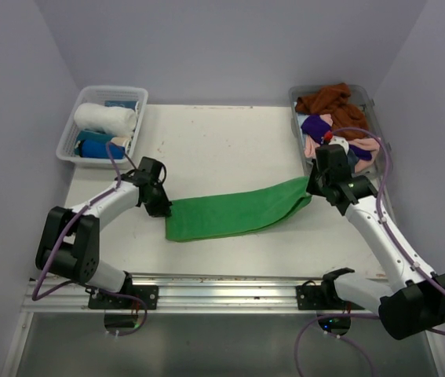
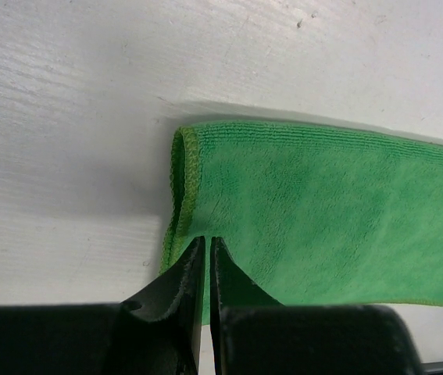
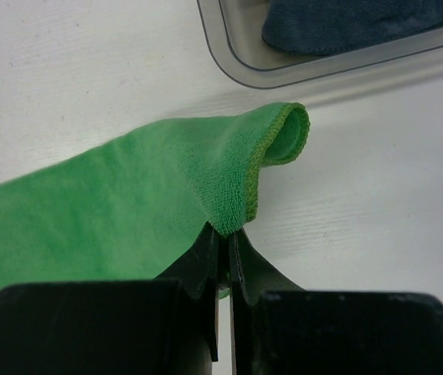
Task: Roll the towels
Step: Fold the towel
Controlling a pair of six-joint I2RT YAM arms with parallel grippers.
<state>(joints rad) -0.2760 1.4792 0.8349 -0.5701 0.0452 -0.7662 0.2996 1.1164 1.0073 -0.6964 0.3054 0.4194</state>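
Green towel (image 1: 234,210) lies stretched ahead of both wrists, its ends clenched in left gripper (image 2: 208,244) and right gripper (image 3: 223,230), seemingly tensioned flat for rolling.

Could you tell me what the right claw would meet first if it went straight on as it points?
Past the towel it pinches, the right claw most likely meets the table first. Depth is unclear.
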